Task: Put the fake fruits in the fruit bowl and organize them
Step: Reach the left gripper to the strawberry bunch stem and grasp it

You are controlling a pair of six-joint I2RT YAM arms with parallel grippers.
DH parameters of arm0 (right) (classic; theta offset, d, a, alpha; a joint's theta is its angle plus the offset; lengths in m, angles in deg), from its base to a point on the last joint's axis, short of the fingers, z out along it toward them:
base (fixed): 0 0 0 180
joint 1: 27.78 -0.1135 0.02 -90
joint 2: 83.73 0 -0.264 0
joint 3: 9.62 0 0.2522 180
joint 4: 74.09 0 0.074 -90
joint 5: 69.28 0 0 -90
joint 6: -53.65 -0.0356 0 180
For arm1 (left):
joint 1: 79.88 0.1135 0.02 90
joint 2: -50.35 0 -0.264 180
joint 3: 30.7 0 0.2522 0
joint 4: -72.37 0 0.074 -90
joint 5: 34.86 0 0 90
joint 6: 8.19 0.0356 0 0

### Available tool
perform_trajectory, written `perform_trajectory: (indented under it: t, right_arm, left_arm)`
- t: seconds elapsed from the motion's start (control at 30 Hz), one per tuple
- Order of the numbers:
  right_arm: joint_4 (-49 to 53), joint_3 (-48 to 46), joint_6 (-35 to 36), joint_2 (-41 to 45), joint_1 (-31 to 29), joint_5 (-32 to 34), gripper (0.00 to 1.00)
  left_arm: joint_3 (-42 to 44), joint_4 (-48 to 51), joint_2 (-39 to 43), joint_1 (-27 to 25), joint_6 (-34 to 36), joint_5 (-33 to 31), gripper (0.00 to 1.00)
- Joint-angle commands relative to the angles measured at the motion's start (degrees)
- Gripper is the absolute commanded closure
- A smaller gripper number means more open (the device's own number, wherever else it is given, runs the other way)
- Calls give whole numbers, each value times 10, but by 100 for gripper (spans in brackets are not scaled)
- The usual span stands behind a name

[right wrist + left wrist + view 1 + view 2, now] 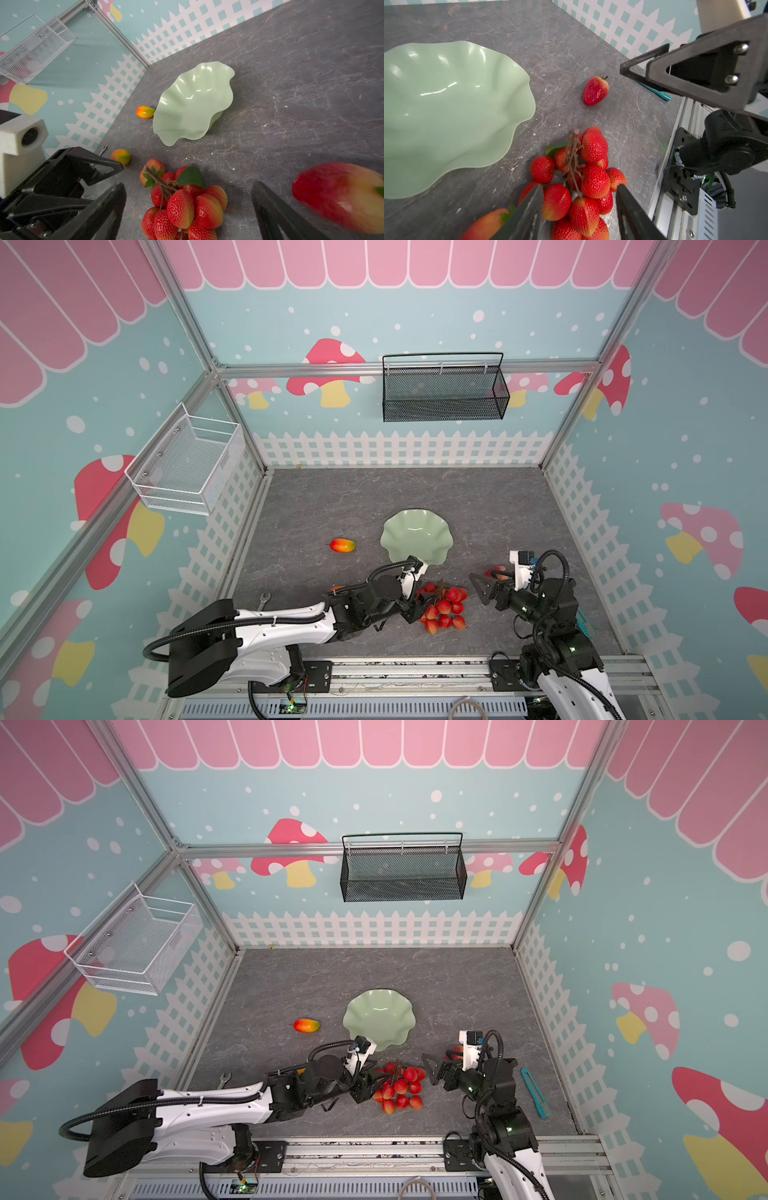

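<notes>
Fingers (529,207) of my left gripper (579,187) hang half spread over the bunch of small red fruits (593,166), not pressing it. My right gripper (189,186) hangs spread wide, holding nothing, beside a strawberry (494,571) at two o'clock of the bunch in a top view. Only the wrist views show the second strawberry (152,170) just beside the bunch, and the right wrist view shows the second mango (121,156); my left arm (282,626) all but hides both from above. The fruit bowl (390,531) sits empty at twelve o'clock of the bunch, with a mango (343,545) at its nine o'clock.
</notes>
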Motion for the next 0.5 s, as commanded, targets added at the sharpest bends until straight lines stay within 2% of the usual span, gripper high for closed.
perform_trajectory:
  t: [0.0,0.2,0.47]
  right_arm:
    - [15,-7,-1,-2,-3,-34,3]
    - [9,-10,2,4,-3,-45,3]
    - [6,-11,5,4,-3,-50,3]
  left_arm:
    - [-33,-61,-40,-2,7,-4,46]
    - [-70,-68,-100,-1,14,-21,52]
    - [-100,-70,-157,4,9,-4,60]
